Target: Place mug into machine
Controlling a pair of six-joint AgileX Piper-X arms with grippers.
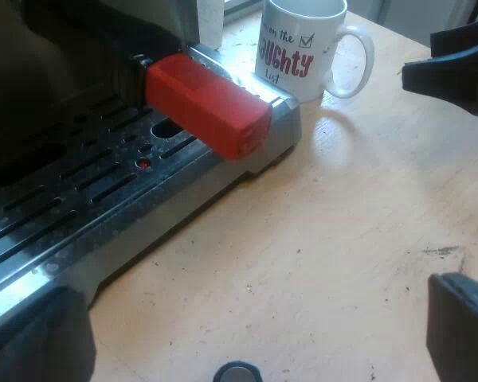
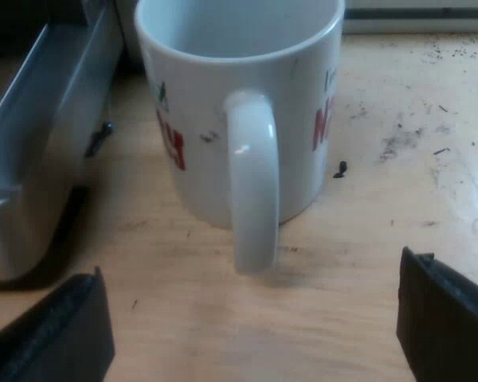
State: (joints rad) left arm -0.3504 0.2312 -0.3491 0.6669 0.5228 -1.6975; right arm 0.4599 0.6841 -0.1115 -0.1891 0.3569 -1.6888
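A white mug (image 1: 303,48) with red lettering stands upright on the wooden table, just off the corner of the espresso machine's drip tray (image 1: 80,199). Over the tray juts the red end of the holder's handle (image 1: 207,103). My left gripper (image 1: 247,338) hangs open over the table at the tray's edge, holding nothing. In the right wrist view the mug (image 2: 239,95) is empty and its handle (image 2: 253,187) points straight at my right gripper (image 2: 251,330). That gripper is open, with one finger on either side of the handle and short of it. It also appears near the mug as the right gripper (image 1: 454,68).
The machine's metal side (image 2: 40,159) stands close beside the mug. The slotted drip tray lies under the red handle end. Bare wooden table (image 1: 342,239) with dark specks (image 2: 398,139) spreads around the mug.
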